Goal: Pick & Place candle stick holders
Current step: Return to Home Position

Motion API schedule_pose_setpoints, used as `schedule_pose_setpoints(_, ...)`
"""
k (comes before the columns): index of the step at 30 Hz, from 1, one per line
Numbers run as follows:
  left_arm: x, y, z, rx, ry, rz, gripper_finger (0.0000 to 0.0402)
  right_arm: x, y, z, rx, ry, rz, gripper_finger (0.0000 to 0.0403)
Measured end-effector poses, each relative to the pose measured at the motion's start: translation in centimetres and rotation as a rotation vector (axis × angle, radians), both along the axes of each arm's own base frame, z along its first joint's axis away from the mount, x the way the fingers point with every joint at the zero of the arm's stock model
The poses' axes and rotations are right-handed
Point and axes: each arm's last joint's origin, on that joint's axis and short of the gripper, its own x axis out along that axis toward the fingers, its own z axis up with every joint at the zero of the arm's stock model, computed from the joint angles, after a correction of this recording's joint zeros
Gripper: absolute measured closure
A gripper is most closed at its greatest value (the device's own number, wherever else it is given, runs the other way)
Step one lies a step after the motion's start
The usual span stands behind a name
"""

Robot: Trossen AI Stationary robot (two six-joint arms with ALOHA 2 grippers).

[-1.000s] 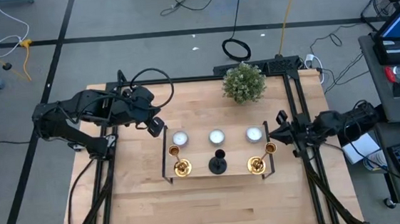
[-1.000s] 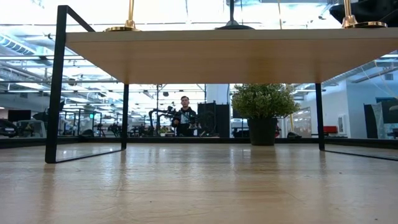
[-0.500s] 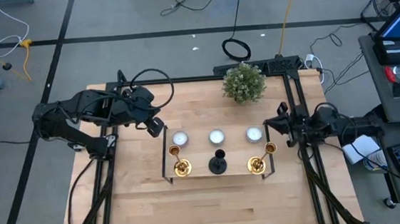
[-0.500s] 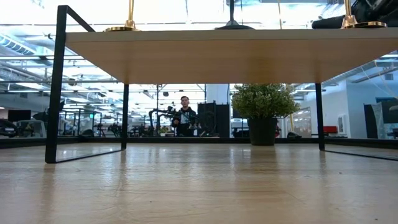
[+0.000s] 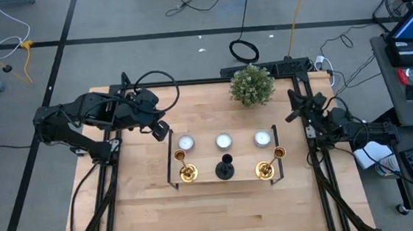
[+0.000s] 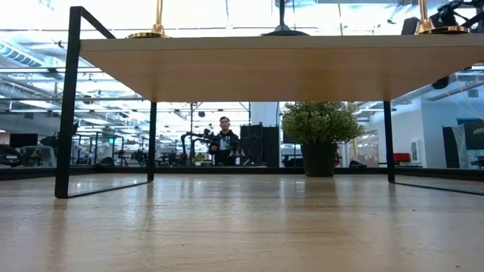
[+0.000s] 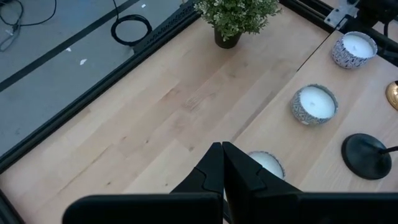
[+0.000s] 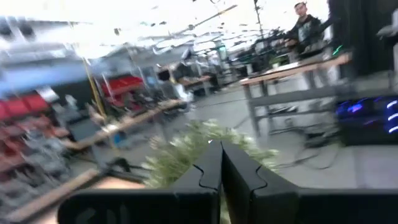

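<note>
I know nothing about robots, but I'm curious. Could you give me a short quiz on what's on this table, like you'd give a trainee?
1. Multiple choice: what stands between the two gold candlesticks on the stand?
A. a black candle holder
B. a glass jar
C. a book
2. True or false: the left gripper and the right gripper are both shut and hold nothing.
3. Fill in: the row of white candles on the stand numbers ___.

Key: 1 A; 2 true; 3 three.
</note>
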Motion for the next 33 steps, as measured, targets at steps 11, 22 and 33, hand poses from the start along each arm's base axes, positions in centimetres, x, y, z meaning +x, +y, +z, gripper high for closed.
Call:
schedule_pose_setpoints(11,0.0,0.0,0.0,0.001,0.002,0.0,0.04,0.2,0.0,-3.0,0.117,0.212,-0.009,0.0403)
schedule_pose_setpoints(22,0.0,0.0,0.0,-0.023,-0.004,0.005,0.04,0.5,0.0,-5.7,0.194,0.242,-0.017,0.0403)
schedule_pose_setpoints(33,0.0,-0.1,0.0,-0.033,-0.005,0.003,0.04,0.5,-0.1,-5.8,0.177,0.273,-0.016,0.0403)
